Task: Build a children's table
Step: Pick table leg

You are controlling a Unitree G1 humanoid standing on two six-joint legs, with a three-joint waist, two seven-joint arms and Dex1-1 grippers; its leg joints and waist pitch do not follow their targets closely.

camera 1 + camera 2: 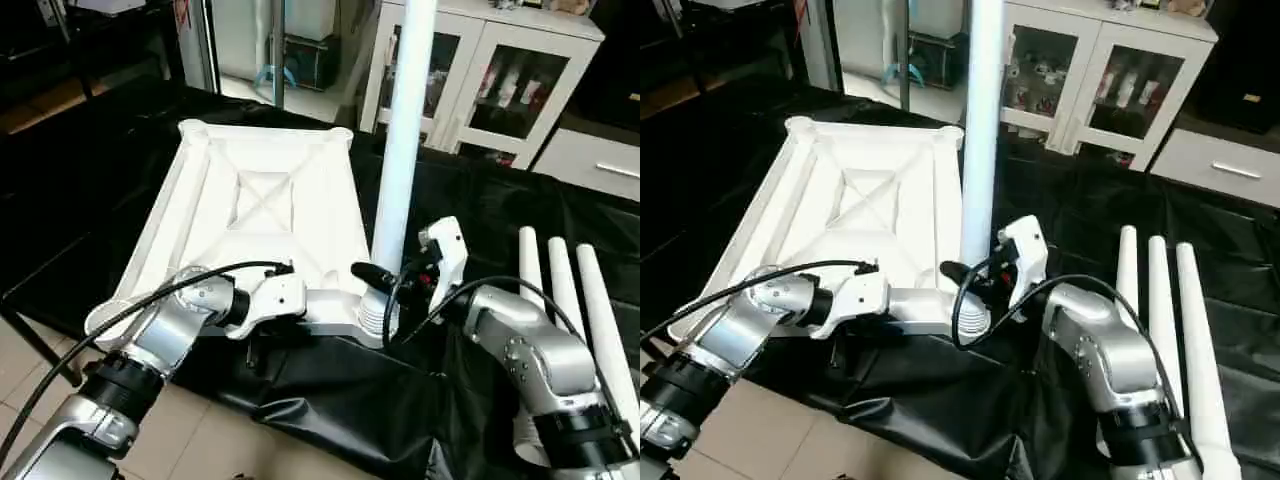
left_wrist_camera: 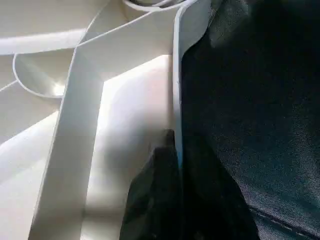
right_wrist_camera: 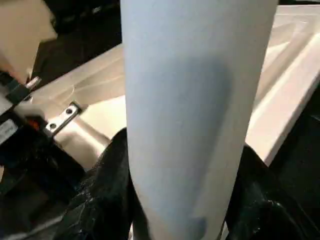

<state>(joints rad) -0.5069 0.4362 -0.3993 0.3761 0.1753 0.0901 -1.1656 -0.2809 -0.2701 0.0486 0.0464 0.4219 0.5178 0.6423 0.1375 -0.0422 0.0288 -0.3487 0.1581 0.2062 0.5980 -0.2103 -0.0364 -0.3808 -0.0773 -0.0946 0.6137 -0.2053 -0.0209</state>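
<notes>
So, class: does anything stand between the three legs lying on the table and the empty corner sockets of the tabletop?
Yes: the right arm and the upright leg it grips stand between the spare legs and the tabletop.

The white plastic tabletop (image 1: 262,215) lies upside down on the black-covered desk (image 1: 480,215), its ribbed, X-braced underside facing up and round sockets at its corners. One long white tubular leg (image 1: 402,150) stands upright in the tabletop's near right corner socket, rising out of the picture. Three more white legs (image 1: 1155,300) lie side by side on the desk, well to the right of the tabletop, roughly parallel with their rounded ends pointing away.
</notes>
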